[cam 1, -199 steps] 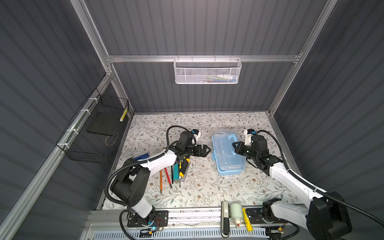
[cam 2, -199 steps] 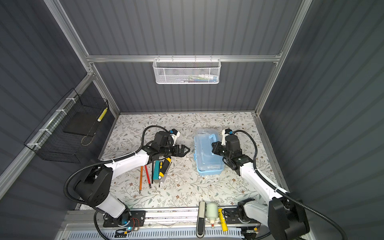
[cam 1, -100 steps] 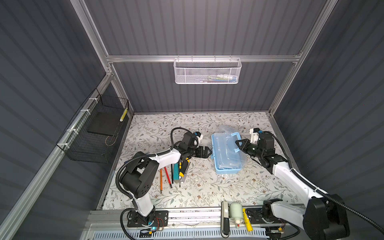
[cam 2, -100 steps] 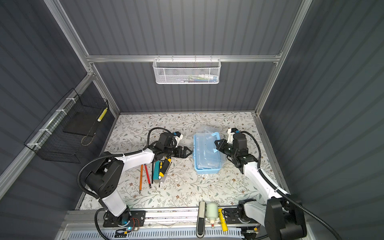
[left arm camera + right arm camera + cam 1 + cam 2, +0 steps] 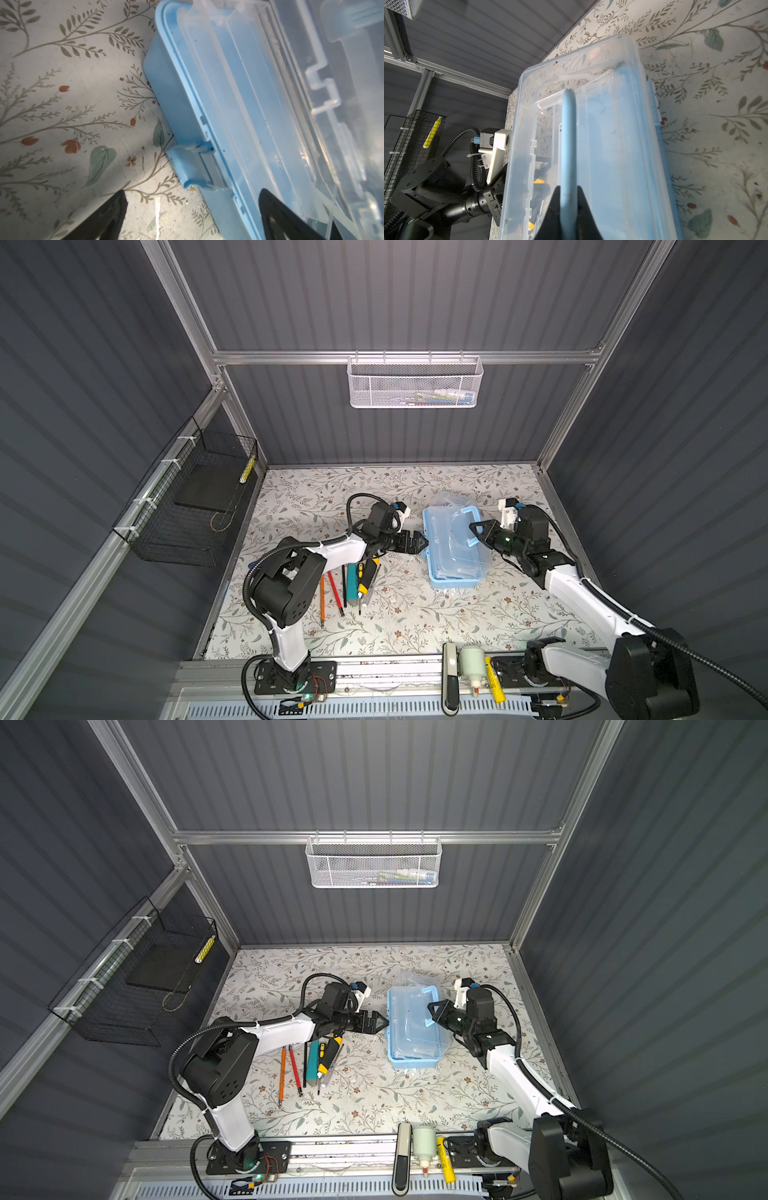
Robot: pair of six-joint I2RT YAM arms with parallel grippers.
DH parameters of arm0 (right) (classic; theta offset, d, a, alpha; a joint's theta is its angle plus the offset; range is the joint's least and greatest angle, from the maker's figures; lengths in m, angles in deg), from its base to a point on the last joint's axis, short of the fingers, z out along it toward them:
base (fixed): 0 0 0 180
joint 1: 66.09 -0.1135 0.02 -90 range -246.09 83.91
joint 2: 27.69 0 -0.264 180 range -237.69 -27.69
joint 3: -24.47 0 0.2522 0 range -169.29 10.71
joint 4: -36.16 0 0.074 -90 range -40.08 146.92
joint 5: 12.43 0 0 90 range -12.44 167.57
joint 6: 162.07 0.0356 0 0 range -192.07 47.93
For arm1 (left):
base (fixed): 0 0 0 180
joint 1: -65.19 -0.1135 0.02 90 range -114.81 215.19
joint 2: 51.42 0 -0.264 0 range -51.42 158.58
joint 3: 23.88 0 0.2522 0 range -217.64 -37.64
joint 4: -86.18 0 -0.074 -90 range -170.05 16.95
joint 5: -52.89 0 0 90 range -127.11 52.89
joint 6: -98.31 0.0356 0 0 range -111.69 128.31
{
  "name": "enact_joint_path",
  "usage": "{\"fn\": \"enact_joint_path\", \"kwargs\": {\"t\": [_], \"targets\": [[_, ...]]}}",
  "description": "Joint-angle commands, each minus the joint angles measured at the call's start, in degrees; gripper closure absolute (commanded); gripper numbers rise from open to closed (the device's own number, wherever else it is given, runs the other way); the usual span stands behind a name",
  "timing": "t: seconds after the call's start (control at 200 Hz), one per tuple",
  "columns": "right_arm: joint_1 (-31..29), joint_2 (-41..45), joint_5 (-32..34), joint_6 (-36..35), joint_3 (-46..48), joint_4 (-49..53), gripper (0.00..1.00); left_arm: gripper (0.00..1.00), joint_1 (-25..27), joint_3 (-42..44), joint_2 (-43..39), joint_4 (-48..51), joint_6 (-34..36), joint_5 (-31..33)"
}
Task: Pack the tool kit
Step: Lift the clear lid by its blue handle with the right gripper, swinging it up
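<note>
Opening tool kit [image 5: 454, 572]: right gripper [image 5: 568, 194] pinching handle [image 5: 569, 135], lid [image 5: 529, 108] half-up; left gripper [image 5: 422, 542] agape at left side. Next: flip lid fully back.

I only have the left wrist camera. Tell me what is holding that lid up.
Observer: The right gripper is shut on the handle of the tool kit and holds the clear lid partly raised.
Operator: Give me the left gripper's place from above.
Observer: The left gripper is open and low, right at the case's side with the clasp. I cannot tell if it touches.
Operator: Now say where the tools are.
Observer: The tools, pencils and screwdrivers, lie in a row on the table, on the left gripper's side of the case.
</note>
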State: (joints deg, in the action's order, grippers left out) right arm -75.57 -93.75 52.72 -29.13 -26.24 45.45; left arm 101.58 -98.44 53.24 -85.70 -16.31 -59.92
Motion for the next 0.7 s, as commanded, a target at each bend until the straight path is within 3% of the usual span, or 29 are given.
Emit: {"fn": "enact_joint_path", "kwargs": {"t": [0.0, 0.49, 0.696], "targets": [[0.1, 0.6, -2.6, 0.7, -0.2, -3.4, 1.00, 0.01, 0.2, -2.1, 1.3, 1.3, 0.5, -1.2], [0.2, 0.5, -2.8, 0.4, -0.1, -3.6, 1.00, 0.01, 0.4, -4.5, 3.3, 5.5, 2.4, 0.9], [1.8, 1.6, -1.1, -4.7, -2.2, 2.9, 1.00, 0.01, 0.4, -4.9, 3.6, 8.5, 4.4, 3.5]]}}
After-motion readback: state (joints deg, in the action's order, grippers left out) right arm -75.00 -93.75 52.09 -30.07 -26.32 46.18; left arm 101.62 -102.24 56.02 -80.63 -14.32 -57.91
